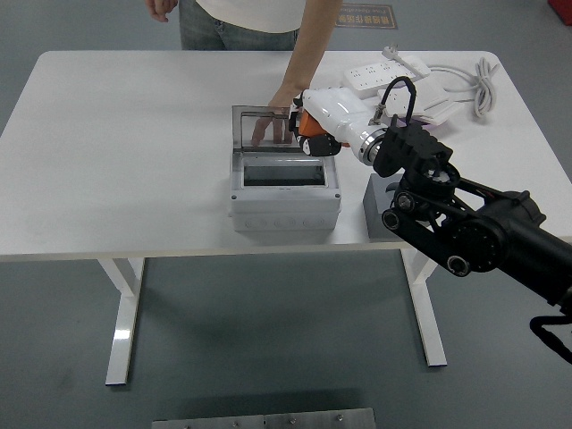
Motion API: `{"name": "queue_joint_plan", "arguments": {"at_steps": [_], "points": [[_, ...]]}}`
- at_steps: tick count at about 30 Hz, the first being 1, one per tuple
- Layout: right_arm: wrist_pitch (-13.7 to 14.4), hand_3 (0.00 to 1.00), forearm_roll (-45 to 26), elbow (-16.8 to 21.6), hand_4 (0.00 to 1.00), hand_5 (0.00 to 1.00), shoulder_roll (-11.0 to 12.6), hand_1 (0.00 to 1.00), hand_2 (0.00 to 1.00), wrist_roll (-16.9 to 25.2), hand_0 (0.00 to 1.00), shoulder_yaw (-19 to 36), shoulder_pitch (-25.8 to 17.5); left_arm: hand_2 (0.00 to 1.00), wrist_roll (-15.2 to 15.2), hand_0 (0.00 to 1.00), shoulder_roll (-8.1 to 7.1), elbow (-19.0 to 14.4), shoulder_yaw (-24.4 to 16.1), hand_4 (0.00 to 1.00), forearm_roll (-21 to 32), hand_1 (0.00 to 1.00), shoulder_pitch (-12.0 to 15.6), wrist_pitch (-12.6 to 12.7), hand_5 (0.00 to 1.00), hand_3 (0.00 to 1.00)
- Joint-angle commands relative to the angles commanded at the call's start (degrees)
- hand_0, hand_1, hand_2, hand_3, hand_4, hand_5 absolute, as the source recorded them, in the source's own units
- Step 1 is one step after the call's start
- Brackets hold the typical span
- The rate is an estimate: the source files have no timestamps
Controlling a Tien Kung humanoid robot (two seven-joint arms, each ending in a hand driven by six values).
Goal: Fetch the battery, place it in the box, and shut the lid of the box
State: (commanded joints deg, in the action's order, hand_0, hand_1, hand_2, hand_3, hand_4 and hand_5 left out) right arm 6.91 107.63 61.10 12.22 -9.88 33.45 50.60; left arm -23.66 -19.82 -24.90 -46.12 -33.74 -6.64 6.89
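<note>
A grey box (284, 198) stands mid-table with its clear lid (268, 130) raised upright at the back. My right hand (315, 136) is shut on the orange battery (309, 125) and hovers over the box's right rear corner, by the lid's right edge. A person's hand (273, 121) rests against the back of the lid, seen through it. Behind my arm sits a grey holder block (371, 213), mostly hidden. The left arm does not show.
A white power strip (386, 71) and a coiled white cable (483, 79) lie at the table's (116, 152) back right. The person stands at the far edge, the other hand (162, 9) at top left.
</note>
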Motion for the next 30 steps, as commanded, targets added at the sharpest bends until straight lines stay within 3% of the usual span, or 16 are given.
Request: {"name": "queue_joint_plan", "arguments": {"at_steps": [12, 30], "points": [[2.5, 0.333, 0.6, -8.0, 0.098, 0.002, -5.1, 0.231, 0.276, -0.6, 0.181, 0.3, -0.7, 0.545, -0.5, 0.652, -0.1, -0.1, -0.4, 0.44, -0.9, 0.711, -0.1, -0.2, 0.002, 0.539], [4.7, 0.333, 1.0, -9.5, 0.113, 0.002, -9.6, 0.233, 0.275, -1.4, 0.178, -0.4, 0.1, 0.543, -0.9, 0.653, -0.32, -0.1, -1.0, 0.432, -1.9, 0.711, -0.4, -0.5, 0.002, 0.536]]}}
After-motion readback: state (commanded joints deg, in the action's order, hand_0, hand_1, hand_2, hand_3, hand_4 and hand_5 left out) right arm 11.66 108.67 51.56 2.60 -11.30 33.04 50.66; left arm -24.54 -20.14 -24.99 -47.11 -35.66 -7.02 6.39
